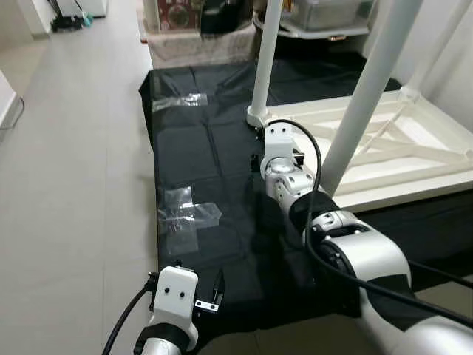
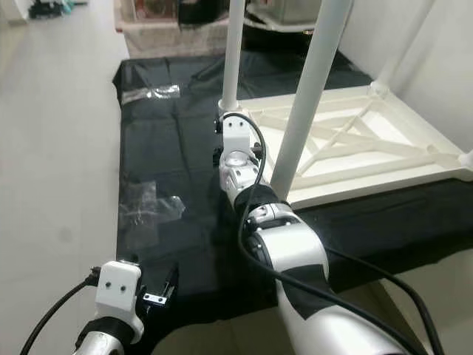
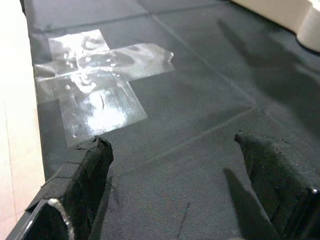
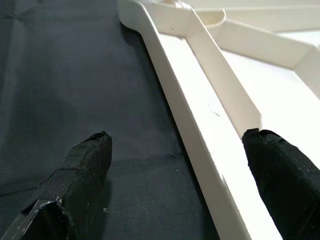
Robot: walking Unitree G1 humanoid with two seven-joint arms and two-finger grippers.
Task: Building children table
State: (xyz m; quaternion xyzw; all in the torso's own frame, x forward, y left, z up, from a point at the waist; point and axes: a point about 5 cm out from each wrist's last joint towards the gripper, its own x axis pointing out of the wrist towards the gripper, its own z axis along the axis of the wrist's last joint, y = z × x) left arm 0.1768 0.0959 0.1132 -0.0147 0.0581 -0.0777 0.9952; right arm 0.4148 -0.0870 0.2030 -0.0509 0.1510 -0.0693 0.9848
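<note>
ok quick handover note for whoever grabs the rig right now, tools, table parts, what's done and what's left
Left tool: open, holding nothing, low over the near corner of the black mat, by the clear tape.
Right tool: open, straddling the near rim of the upturned white tabletop, not clamped.
Table: tabletop lies underside up on the mat; at least three white legs stand in its corners.
Done: those legs look fitted.
Left: any remaining leg, then turn the table upright.

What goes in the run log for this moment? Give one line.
right pincer open, straddling tabletop rim | left pincer open over black sheet near clear tape | at least three legs upright
</note>
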